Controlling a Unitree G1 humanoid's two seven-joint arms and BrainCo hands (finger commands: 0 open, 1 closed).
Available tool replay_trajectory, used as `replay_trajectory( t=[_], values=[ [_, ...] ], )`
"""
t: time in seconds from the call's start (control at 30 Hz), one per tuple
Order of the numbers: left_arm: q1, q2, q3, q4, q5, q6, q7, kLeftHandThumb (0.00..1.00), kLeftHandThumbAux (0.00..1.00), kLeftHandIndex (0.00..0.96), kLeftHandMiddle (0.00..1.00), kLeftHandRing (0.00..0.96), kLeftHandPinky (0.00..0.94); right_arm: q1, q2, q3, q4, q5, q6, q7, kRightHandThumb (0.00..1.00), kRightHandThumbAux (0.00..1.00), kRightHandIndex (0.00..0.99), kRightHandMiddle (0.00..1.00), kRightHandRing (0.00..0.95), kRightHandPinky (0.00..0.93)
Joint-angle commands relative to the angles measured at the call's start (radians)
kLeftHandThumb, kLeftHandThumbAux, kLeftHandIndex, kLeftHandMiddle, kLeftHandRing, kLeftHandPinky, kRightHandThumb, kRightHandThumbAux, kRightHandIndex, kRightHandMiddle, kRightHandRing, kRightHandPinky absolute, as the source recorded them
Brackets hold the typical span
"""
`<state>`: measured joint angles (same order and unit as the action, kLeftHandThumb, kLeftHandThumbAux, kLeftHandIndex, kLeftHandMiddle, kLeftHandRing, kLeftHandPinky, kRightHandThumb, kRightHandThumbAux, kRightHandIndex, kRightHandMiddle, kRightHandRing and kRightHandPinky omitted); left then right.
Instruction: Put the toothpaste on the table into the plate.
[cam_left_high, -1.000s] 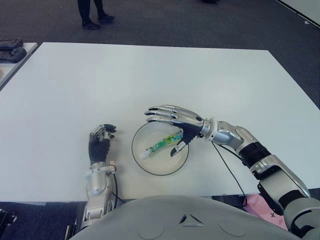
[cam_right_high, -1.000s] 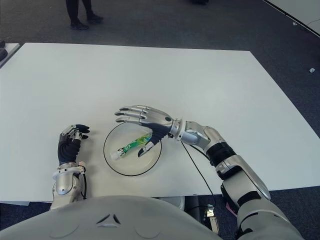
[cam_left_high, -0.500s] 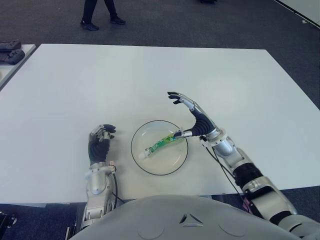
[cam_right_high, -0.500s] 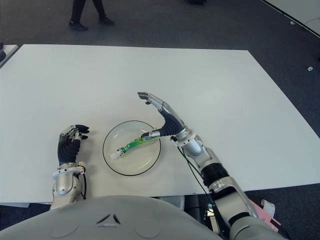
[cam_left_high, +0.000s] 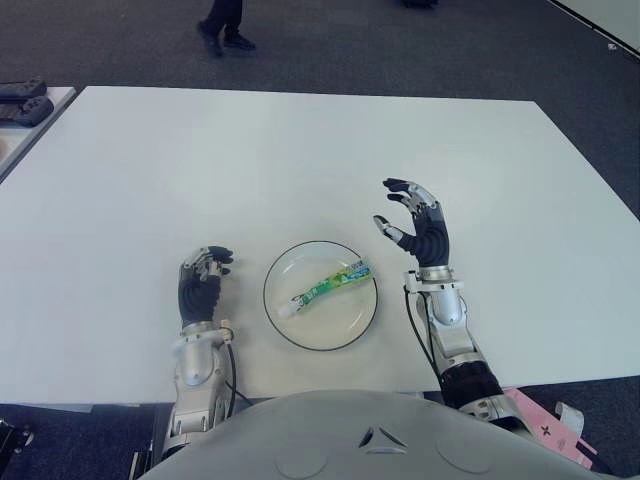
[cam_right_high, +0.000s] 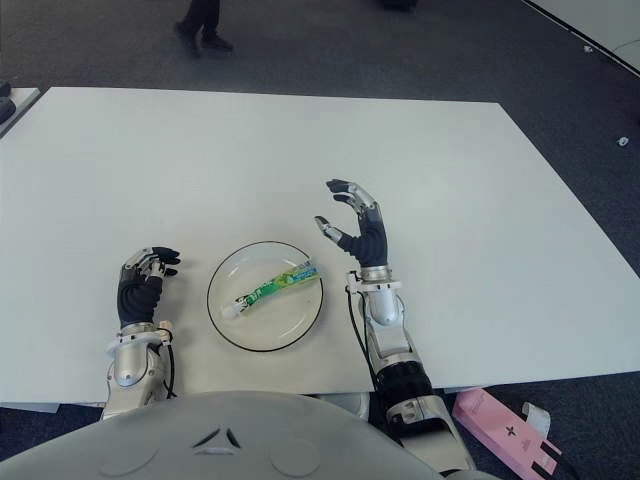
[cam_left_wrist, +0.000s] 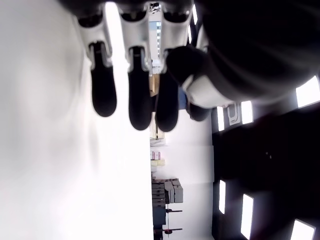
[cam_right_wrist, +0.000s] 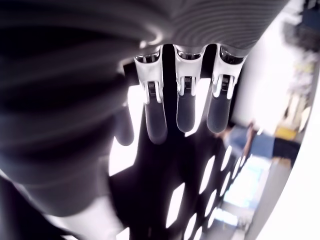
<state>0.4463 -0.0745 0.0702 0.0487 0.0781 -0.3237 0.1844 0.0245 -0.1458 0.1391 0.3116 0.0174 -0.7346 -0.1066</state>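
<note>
Pretty much looks done to me; the green-and-white toothpaste tube with the white cap (cam_left_high: 325, 288) is lying flat in the round clear plate with the dark rim (cam_left_high: 290, 329), lower centre of the eye view, slanted with the cap toward the lower left and the crimped end toward the upper right; the crimped end looks to lie over the rim.

The right hand (cam_left_high: 417, 228) is up off the white table (cam_left_high: 300, 160), just right of the plate, palm upright and fingers loosely spread with a slight curl, holding nothing; its wrist view shows bare fingers (cam_right_wrist: 185, 110) with nothing between them.

The left hand (cam_left_high: 201, 283) shows just left of the plate, fingers curled in and empty; can't tell if it actually touches the table.

So placing is finished as far as I can judge; all that's left, if anything, is the right arm settling somewhere.
</note>
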Motion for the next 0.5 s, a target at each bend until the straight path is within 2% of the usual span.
replay_trajectory(
  t=[0.03, 0.1, 0.2, 0.5],
  values=[
    [-0.001, 0.004, 0.002, 0.045, -0.008, 0.026, -0.01, 0.839, 0.676, 0.452, 0.456, 0.471, 0.489, 0.016, 0.045, -0.058, 0.004, -0.015, 0.048, -0.039, 0.507, 0.82, 0.379, 0.346, 0.335, 0.368],
    [-0.005, 0.005, 0.001, 0.048, -0.008, 0.028, -0.01, 0.839, 0.676, 0.453, 0.456, 0.473, 0.485, 0.019, 0.059, -0.088, 0.033, -0.012, 0.051, -0.058, 0.62, 0.767, 0.4, 0.366, 0.356, 0.39],
    [-0.008, 0.007, 0.001, 0.053, -0.011, 0.029, -0.013, 0.839, 0.676, 0.453, 0.455, 0.473, 0.482, 0.019, 0.076, -0.12, 0.071, -0.016, 0.049, -0.075, 0.673, 0.742, 0.411, 0.38, 0.37, 0.403],
    [-0.02, 0.009, -0.001, 0.077, -0.008, 0.01, -0.01, 0.839, 0.676, 0.457, 0.454, 0.47, 0.48, 0.004, 0.108, -0.187, 0.134, -0.035, 0.072, -0.122, 0.703, 0.729, 0.419, 0.411, 0.397, 0.417]
  ],
)
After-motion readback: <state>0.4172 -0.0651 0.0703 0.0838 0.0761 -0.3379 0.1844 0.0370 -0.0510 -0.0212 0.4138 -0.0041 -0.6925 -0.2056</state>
